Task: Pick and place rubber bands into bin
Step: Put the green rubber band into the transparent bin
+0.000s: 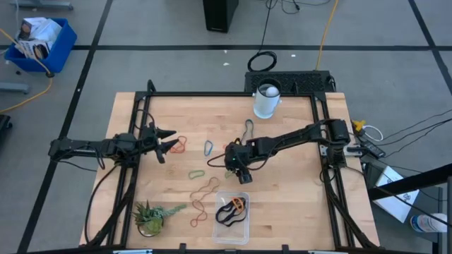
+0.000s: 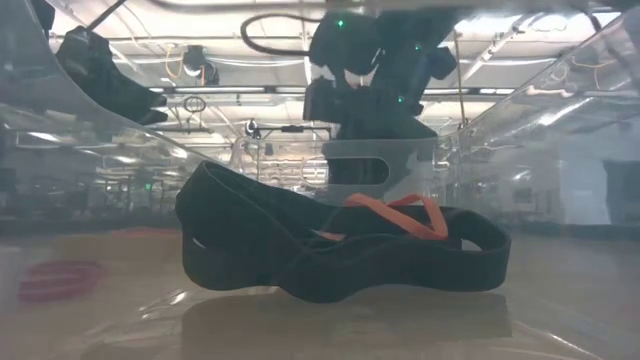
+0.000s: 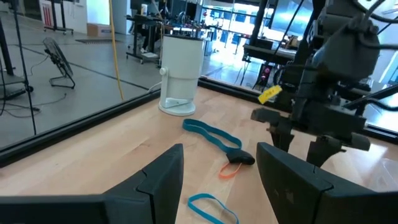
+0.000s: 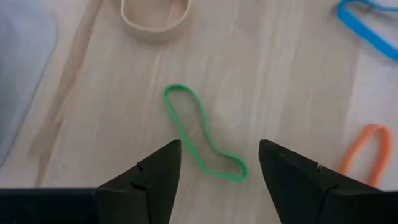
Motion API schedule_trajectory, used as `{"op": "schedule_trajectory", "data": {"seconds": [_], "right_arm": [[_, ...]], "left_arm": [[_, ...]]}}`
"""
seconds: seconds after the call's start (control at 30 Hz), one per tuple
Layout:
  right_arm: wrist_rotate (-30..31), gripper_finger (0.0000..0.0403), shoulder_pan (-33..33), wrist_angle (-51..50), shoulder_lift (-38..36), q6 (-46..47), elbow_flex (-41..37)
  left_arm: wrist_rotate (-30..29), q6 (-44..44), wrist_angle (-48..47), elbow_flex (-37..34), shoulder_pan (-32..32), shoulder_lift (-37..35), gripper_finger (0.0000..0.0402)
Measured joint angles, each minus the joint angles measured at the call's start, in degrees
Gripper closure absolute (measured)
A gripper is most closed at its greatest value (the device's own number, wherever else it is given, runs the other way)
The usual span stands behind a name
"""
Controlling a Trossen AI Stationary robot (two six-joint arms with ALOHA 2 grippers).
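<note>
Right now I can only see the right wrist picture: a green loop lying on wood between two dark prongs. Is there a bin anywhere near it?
Observer: Yes. From above, a clear bin sits at the table's edge, close to the right gripper.
Operator: Is anything in it yet?
Observer: The low view shows a wide black band inside, with an orange band lying across it.
Operator: And the other arm?
Observer: The left gripper waits open at the table's left side, next to some orange-red bands.
</note>
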Motion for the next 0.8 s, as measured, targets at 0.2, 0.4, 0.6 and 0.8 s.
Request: {"op": "schedule_trajectory", "data": {"seconds": [0.2, 0.4, 0.6, 0.8], "right_arm": [[0.0, 0.0193, 0.7, 0.1, 2.6, -1.3, 0.0], [0.0, 0.0196, 0.6, -0.1, 3.3, -0.6, 0.1], [0.0, 0.0237, 0.6, -0.7, 3.3, -0.6, 0.1], [-0.2, 0.0301, 0.7, -0.9, 3.4, -0.3, 0.0]], "left_arm": [[0.0, 0.0, 0.0, 0.0, 0.0, 0.0, 0.0192], [0.0, 0.0, 0.0, 0.0, 0.0, 0.0, 0.0192], [0.0, 0.0, 0.0, 0.0, 0.0, 0.0, 0.0192], [0.0, 0.0, 0.0, 0.0, 0.0, 0.0, 0.0192]]}}
